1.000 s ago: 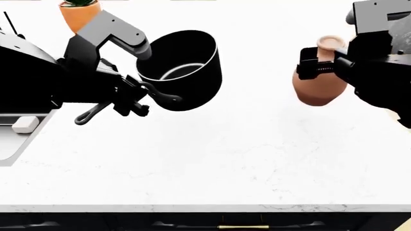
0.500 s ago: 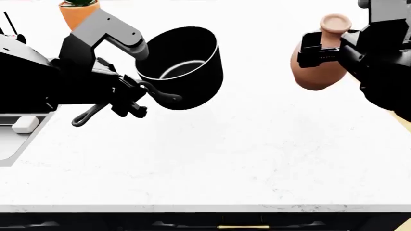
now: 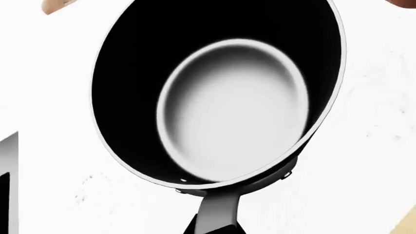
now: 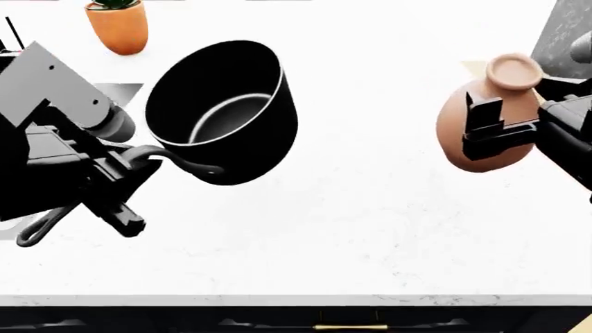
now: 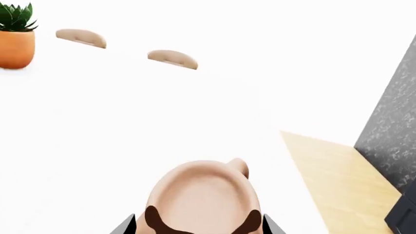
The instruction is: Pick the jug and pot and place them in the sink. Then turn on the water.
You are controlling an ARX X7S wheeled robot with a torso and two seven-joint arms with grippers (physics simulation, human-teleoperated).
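Note:
My left gripper (image 4: 138, 182) is shut on the long thin handle of the black pot (image 4: 227, 114) and holds it tilted above the white counter. In the left wrist view the pot (image 3: 221, 97) fills the frame, with its pale grey inner bottom showing and its handle (image 3: 217, 214) running into my jaws. My right gripper (image 4: 500, 128) is shut on the terracotta jug (image 4: 481, 125) and holds it in the air at the right. The jug's flared mouth (image 5: 204, 197) shows in the right wrist view. The sink is almost out of view at the far left; no water shows.
An orange planter with a green plant (image 4: 118, 24) stands at the counter's back left and also shows in the right wrist view (image 5: 16, 41). A grey metal strip (image 4: 10, 232) shows at the left edge. A dark stone wall (image 5: 390, 136) and wooden floor (image 5: 338, 185) lie right of the counter.
The left arm has swung the pot left and lower, tipping it more. The view has not shifted. The jug sits lower and further right in the picture than before.

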